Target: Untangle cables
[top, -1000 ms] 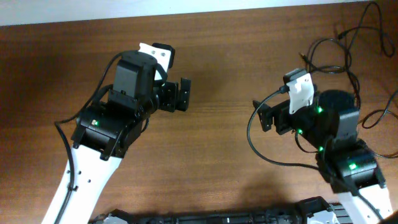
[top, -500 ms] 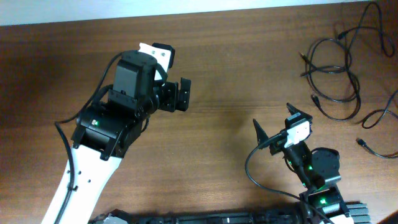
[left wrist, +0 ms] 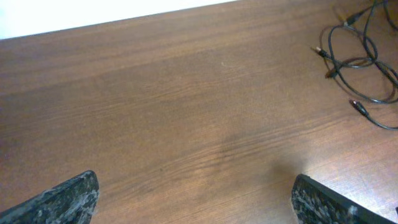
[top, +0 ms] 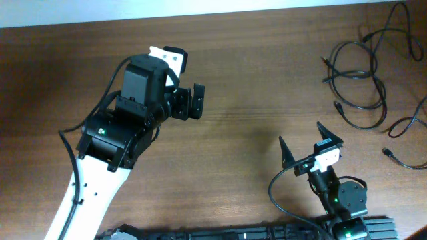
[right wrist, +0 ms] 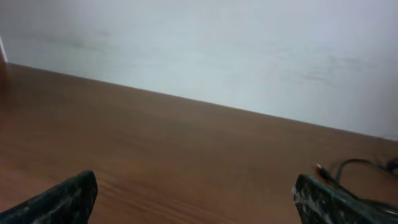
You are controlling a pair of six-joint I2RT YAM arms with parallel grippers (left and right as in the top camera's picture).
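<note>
1. Evidently, the cables (top: 357,73) are thin black cords, loosely looped and crossed over one another. They are found at the far right corner of the table (top: 253,53), with small plugs at their loose ends.
2. They are judged to be light, limp and slightly springy. A pull on one loop would probably drag its neighbours along, and little resistance is to be expected from the smooth wood.
3. A hold is best taken on a free strand close to a plug, or on a loop lying clear of any crossing. The cords are far thinner than a pincer, so they would have to be pinched right at the table.
4. No brand, label or writing can be read on the cables, the table or the arms; only green lights (top: 335,197) are made out on both arms.
5. The left pincer (top: 190,102) is seen spread wide and empty over the middle of the table, well apart from the cables.
6. The right pincer (top: 307,141) is likewise spread wide with nothing held. It is raised near the front edge, nearer the cables but not touching them.
</note>
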